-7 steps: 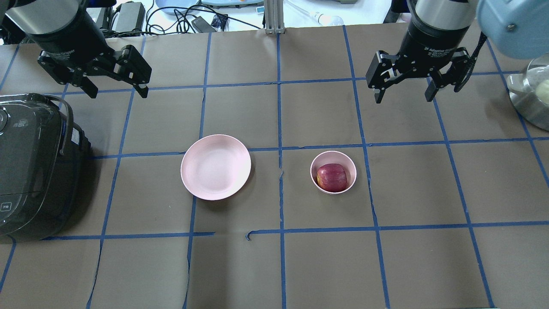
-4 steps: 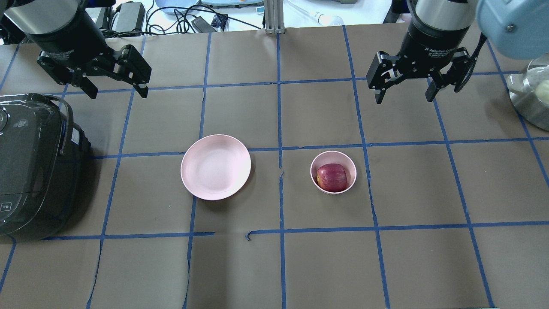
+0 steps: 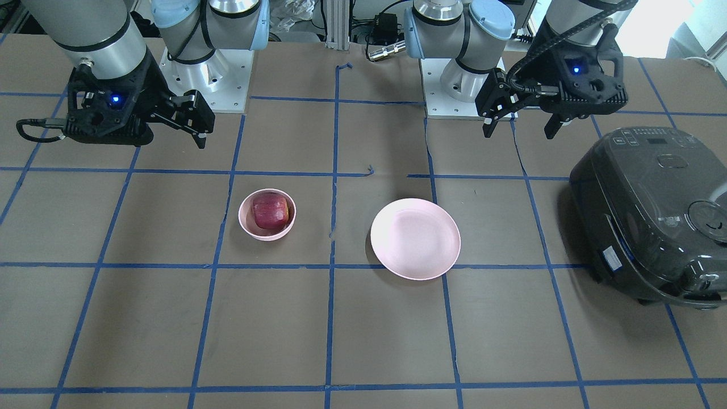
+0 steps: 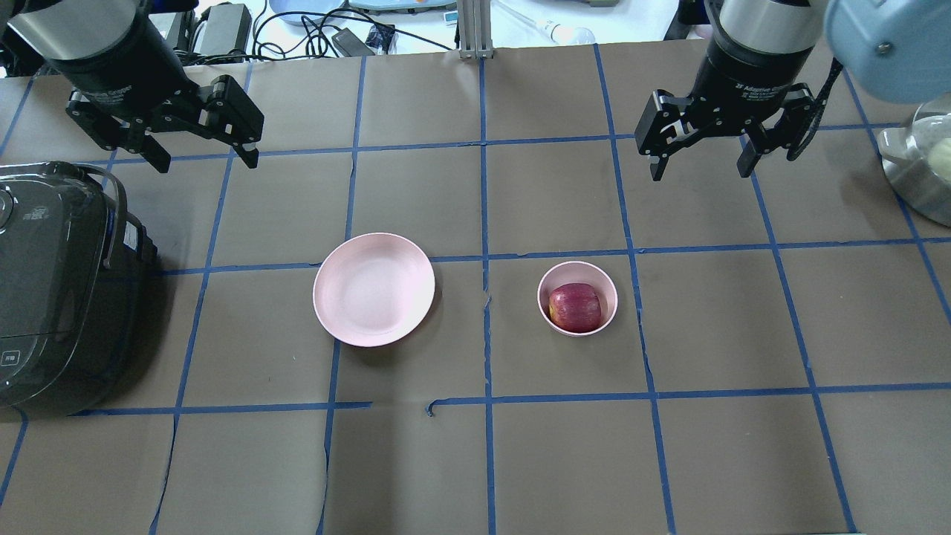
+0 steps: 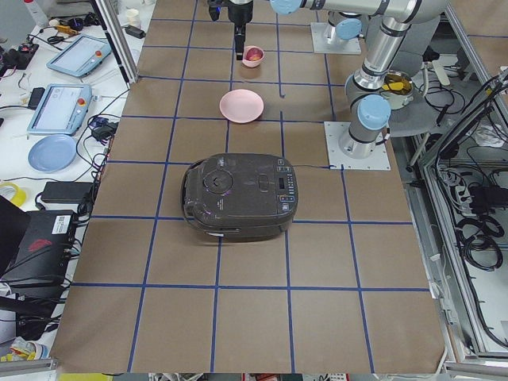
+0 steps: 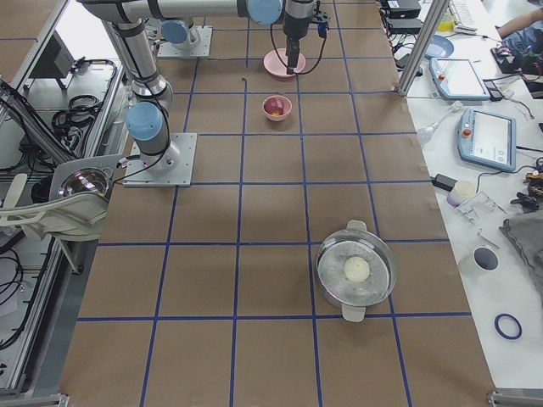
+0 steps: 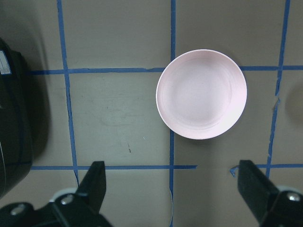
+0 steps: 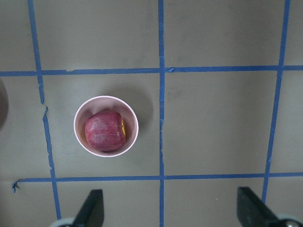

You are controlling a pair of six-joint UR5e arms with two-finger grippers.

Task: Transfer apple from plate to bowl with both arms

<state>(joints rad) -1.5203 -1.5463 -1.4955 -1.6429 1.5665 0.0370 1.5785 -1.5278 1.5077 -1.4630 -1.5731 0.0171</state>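
Note:
The dark red apple [image 4: 574, 307] sits inside the small pink bowl [image 4: 608, 291], right of centre in the overhead view. It also shows in the right wrist view [image 8: 104, 131] and the front view [image 3: 270, 210]. The wide pink plate [image 4: 374, 289] is empty and lies left of the bowl; it shows in the left wrist view [image 7: 201, 93]. My left gripper [image 4: 207, 162] is open and empty, high and far back from the plate. My right gripper [image 4: 699, 172] is open and empty, high and behind the bowl.
A black rice cooker [image 4: 52, 290] stands at the table's left edge, left of the plate. A metal pot with a glass lid [image 4: 921, 171] stands at the right edge. Blue tape lines grid the brown table cover.
Both grippers have shifted only very slightly and stay open. The apple, bowl and plate have not moved.

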